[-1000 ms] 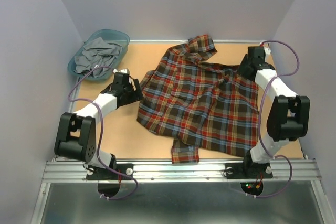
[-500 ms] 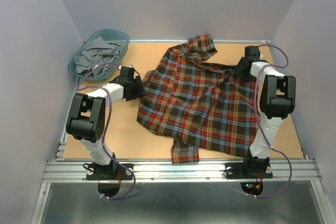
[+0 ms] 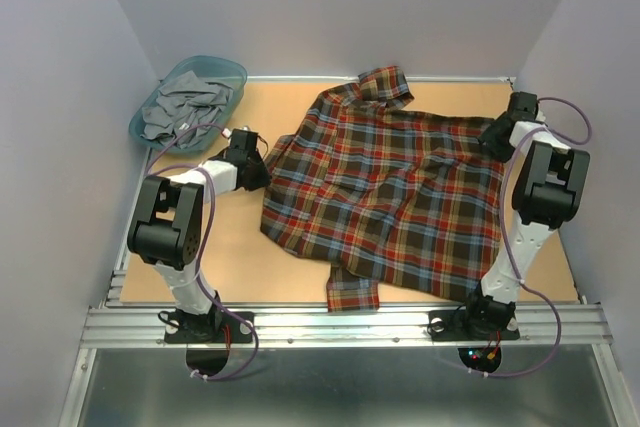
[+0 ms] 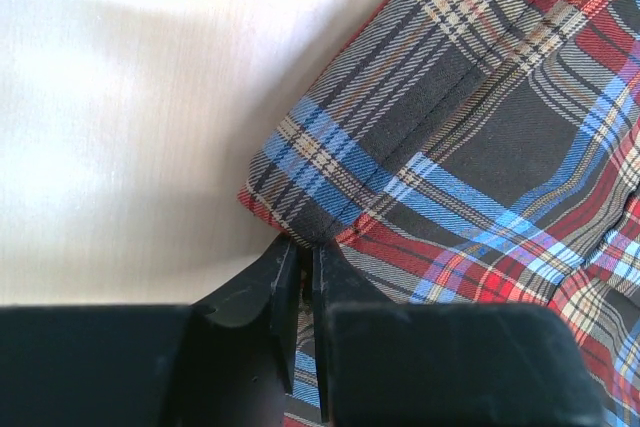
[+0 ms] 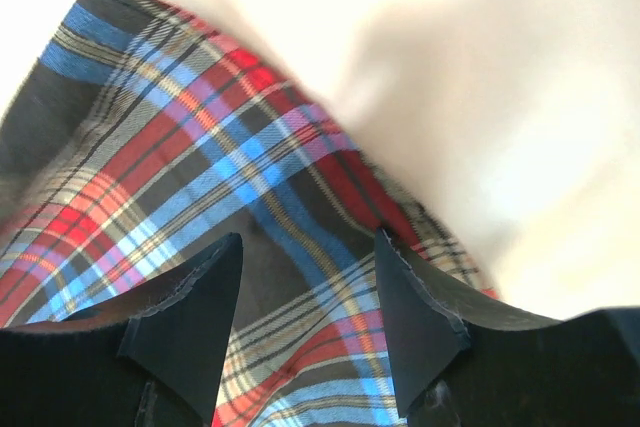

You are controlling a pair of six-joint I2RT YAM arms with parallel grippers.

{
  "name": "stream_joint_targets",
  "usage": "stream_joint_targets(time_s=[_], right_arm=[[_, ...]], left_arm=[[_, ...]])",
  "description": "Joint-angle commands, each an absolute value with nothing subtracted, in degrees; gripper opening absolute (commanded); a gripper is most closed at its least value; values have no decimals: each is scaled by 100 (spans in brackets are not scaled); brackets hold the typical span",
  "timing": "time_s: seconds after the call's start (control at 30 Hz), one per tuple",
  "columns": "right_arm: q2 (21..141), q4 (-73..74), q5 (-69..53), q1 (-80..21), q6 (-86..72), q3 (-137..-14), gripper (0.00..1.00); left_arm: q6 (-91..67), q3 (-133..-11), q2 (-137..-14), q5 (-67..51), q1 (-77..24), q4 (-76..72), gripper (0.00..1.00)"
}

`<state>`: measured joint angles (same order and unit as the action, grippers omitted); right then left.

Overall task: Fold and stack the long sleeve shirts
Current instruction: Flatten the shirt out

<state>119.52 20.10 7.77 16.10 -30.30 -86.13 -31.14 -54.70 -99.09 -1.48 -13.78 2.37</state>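
Note:
One long sleeve shirt point(image 3: 385, 197), a red, navy and yellow plaid flannel, lies spread on the tan table point(image 3: 220, 247) with a sleeve at the back. My left gripper point(image 3: 262, 159) sits at the shirt's left edge. In the left wrist view its jaws point(image 4: 300, 247) are pinched on the hemmed corner of the plaid cloth point(image 4: 480, 137). My right gripper point(image 3: 497, 137) is at the shirt's upper right edge. In the right wrist view the right gripper point(image 5: 308, 245) stands open above the plaid fabric point(image 5: 170, 157), gripping nothing.
A teal plastic basket point(image 3: 228, 71) holding grey clothing point(image 3: 185, 105) stands at the back left corner. Grey walls close in the table on three sides. A metal rail point(image 3: 340, 325) runs along the near edge by the arm bases.
The left gripper has shut on the shirt's left edge. The right gripper has moved right to the shirt's right edge, and the cloth there now lies spread flatter.

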Motion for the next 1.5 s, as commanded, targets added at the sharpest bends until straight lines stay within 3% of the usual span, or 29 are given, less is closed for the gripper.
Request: stream_joint_targets(time_s=[0.0,0.3,0.63,0.73,0.83,0.93,1.07,1.47], right_arm=[[12032,2021,1010,1679,-2971,-8719,61],[11637,2013,432,1617,-2409,-9114,65],[11215,2030,-404,739,-2434,-9044,70],[11136,2030,-483,440,-2610,-8904,70],[10838,2039,-440,264,-2768,-8414,70],[10583,2153,-213,272,-2892,-8078,71],[10073,2627,158,351,-2926,-7525,83],[9158,2769,-387,1274,-3410,-5811,80]], left_arm=[[-3164,-5107,-9634,202,-1336,791,10],[-3410,-4738,-8886,316,-1327,800,11],[-3559,-4694,-8359,290,-1327,791,15],[-3595,-4579,-8043,378,-1327,791,26],[-3525,-4736,-7823,335,-1327,817,50],[-3437,-4947,-7673,264,-1327,844,63],[-3305,-5378,-7620,-182,-1371,774,76],[-3243,-6520,-9438,-308,-2188,27,67]])
